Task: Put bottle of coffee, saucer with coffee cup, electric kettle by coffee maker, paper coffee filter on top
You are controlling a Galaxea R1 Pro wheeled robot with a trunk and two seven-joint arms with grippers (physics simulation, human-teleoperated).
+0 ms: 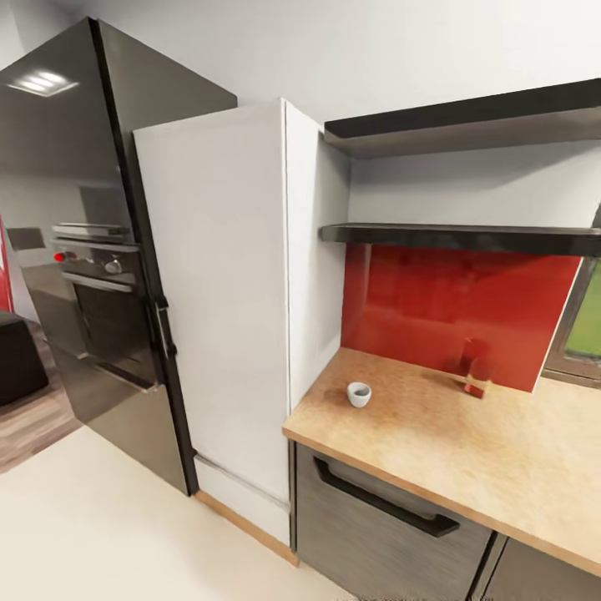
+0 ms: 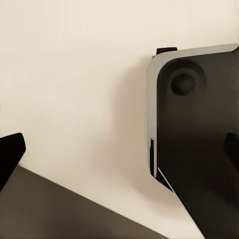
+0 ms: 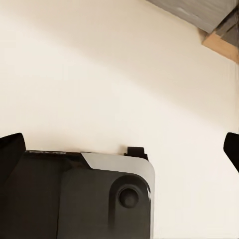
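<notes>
The coffee cup [image 1: 359, 394] stands on the worktop [image 1: 467, 455] near its left end, at about 5 o'clock in the head view. The lower shelf [image 1: 467, 238] hangs above it. Both wrist views look down at pale floor [image 2: 74, 89]; the left end effector [image 2: 119, 152] and right end effector [image 3: 119, 149] are spread wide, holding nothing.

Tall white cabinet [image 1: 225, 300] stands between a dark tall cabinet with a built-in oven and a red backsplash [image 1: 451, 309]. Cream floor [image 1: 100, 534] before it; window [image 1: 584, 325] beyond the backsplash. White walls [image 1: 376, 50].
</notes>
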